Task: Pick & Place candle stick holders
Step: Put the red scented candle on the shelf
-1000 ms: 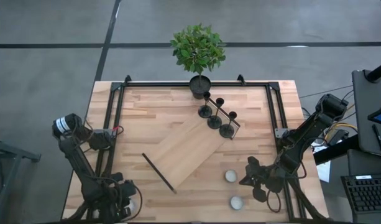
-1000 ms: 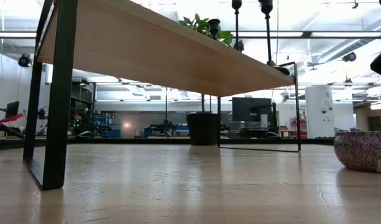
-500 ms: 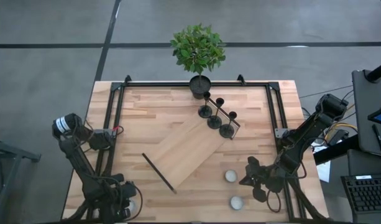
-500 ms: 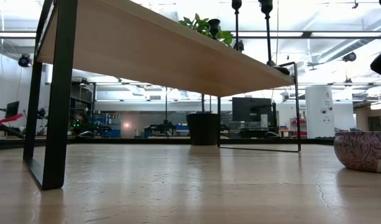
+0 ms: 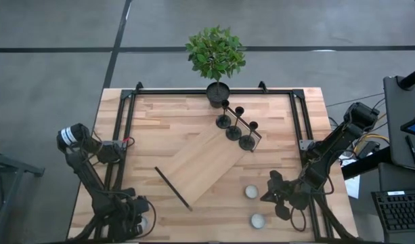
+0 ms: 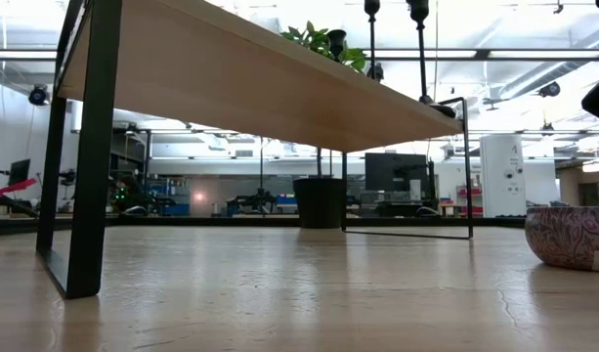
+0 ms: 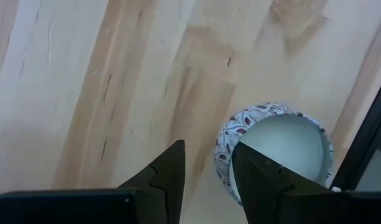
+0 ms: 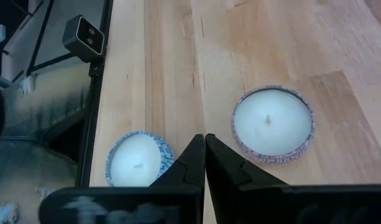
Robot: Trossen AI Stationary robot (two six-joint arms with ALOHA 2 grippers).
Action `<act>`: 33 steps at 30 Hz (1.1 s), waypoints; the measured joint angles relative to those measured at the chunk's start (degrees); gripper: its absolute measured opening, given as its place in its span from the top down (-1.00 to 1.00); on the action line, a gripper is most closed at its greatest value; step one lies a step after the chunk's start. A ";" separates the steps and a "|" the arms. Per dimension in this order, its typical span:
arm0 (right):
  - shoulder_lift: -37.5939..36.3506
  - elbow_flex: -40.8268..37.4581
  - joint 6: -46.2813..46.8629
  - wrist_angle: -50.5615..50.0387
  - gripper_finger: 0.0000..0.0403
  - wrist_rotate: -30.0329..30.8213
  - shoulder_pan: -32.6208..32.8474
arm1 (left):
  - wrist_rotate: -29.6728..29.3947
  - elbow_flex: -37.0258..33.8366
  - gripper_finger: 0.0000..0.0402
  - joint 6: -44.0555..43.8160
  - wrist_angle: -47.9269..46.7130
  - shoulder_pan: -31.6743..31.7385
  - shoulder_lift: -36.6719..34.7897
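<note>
At the table's far centre in the high view, three candle stick holders (image 5: 234, 124) stand on a wooden shelf (image 5: 207, 163), well apart from both arms. Left wrist: left gripper (image 7: 207, 163) slightly parted beside a candle tin (image 7: 277, 152). Right wrist: right gripper (image 8: 205, 146) closed, empty; it should open, then approach a stem squarely.

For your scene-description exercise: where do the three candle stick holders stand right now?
In the high view, the candle stick holders stand in a diagonal row on the raised wooden shelf's far end, just right of table centre, beginning next to the potted plant at the far edge.
</note>
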 joint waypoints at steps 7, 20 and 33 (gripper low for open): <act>0.00 0.00 0.00 0.00 0.96 0.45 0.00 | -0.40 0.02 0.47 -0.04 0.59 0.03 0.00; 0.00 0.00 -0.02 -0.06 0.96 1.28 -0.02 | -0.51 0.32 0.98 0.47 0.66 0.08 -0.03; 0.00 0.00 -0.02 -0.07 0.96 1.54 -0.02 | -0.90 11.59 1.00 5.87 -14.67 2.62 -0.34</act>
